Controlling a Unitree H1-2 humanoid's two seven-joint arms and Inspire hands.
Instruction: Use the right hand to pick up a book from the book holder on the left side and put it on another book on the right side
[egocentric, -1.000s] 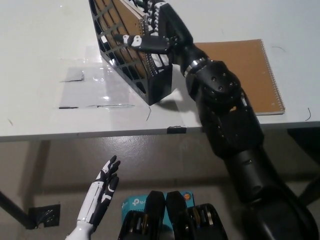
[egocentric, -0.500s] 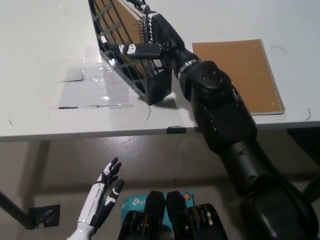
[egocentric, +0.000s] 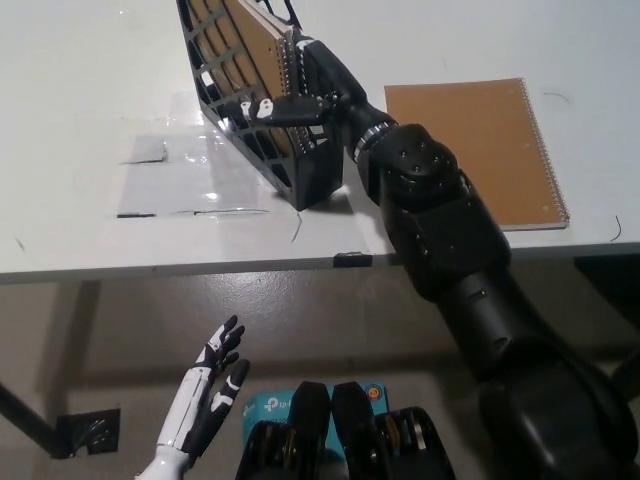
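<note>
A black mesh book holder stands tilted on the white table, left of centre. A brown spiral-bound book leans inside it. My black right hand is at the holder's right end, against the book's spiral edge, with part of it lying across the holder's front mesh. Whether it grips the book is hidden. A second brown spiral-bound book lies flat on the table's right side. My white left hand rests open below the table edge at lower left.
Pieces of tape and a glossy clear sheet lie on the table left of the holder. The table's front edge runs across the middle of the picture. The flat book reaches close to that edge.
My right hand has slid left and deeper onto the holder's end, along the book's spiral edge. The left hand has barely shifted.
</note>
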